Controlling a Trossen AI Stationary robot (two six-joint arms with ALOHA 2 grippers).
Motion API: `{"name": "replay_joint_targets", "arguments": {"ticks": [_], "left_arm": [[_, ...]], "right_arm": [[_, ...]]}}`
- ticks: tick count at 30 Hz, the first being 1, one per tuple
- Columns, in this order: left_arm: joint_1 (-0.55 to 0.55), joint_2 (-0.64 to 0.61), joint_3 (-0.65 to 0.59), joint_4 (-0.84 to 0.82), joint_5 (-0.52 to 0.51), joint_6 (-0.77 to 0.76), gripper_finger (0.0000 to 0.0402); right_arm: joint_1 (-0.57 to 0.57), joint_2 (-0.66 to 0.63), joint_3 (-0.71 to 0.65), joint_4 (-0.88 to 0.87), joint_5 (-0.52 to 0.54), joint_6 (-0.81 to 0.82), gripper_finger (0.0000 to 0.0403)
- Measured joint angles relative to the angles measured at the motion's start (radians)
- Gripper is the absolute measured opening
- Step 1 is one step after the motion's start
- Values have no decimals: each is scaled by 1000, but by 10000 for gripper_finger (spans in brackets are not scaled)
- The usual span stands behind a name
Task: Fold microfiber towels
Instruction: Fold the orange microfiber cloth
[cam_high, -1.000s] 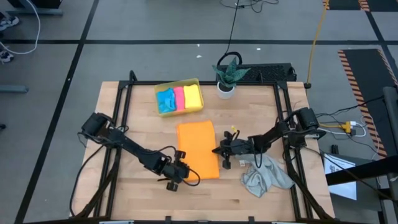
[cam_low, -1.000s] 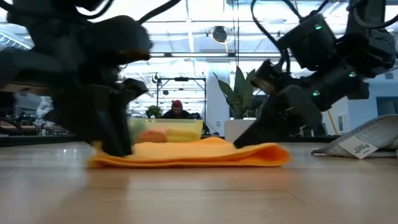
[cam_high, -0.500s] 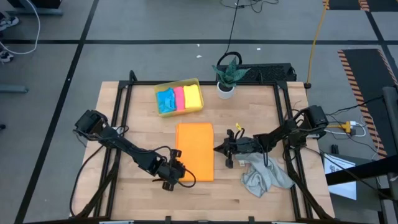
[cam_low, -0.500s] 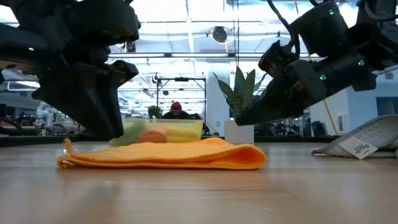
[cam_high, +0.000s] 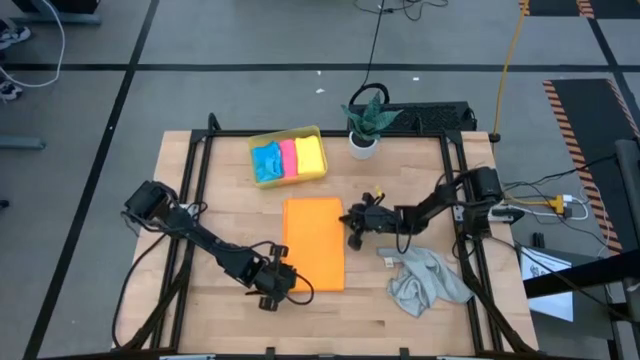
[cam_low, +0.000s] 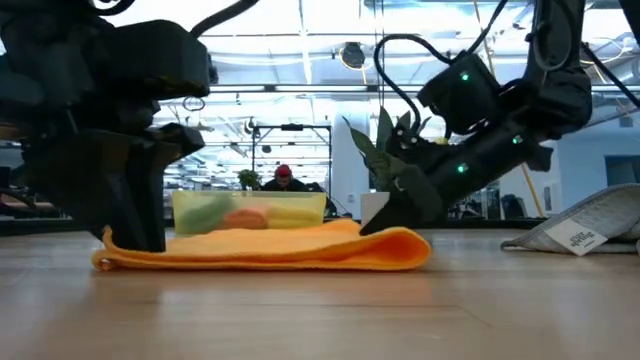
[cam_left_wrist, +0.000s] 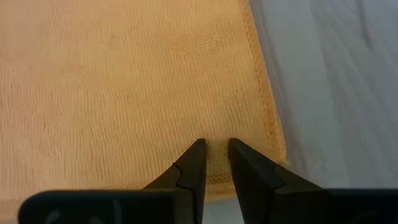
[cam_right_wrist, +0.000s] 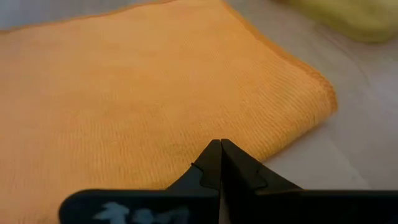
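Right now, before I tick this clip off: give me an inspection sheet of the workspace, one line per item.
Surface: wooden table on a black frame.
Job's things: orange towel folded flat mid-table; grey towel crumpled near the front right; blue, pink and yellow towels folded in the tray.
Clutter: potted plant at the back edge.
Grippers: left pincer at the orange towel's near corner, slightly parted; right pincer shut, at the towel's far right edge.
Cables: black lead on the floor behind; yellow one at right.
Surroundings: grey taped floor; a person far behind in the low view.
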Motion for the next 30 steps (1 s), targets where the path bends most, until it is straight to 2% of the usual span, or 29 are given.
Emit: {"name": "replay_joint_targets", "arguments": {"ticks": [8, 13, 17, 21, 24, 30], "left_arm": [[-38, 7, -3, 203, 9, -10, 76], [-40, -8, -3, 159, -26, -8, 76], [-18, -13, -3, 76, -152, -6, 76], [59, -19, -3, 76, -271, 5, 76], [157, -17, -3, 77, -272, -5, 76], [346, -8, -3, 48, -242, -54, 76]], "right_arm": [[-5, -99, -42, -23, -15, -26, 0], [1, -133, -44, 3, -88, -22, 0], [2, -126, -44, 27, -83, -3, 0], [-10, -115, -42, 28, -15, 50, 0], [-16, -113, -42, 25, 26, 55, 0], [-20, -112, -42, 33, 22, 55, 0]]}}
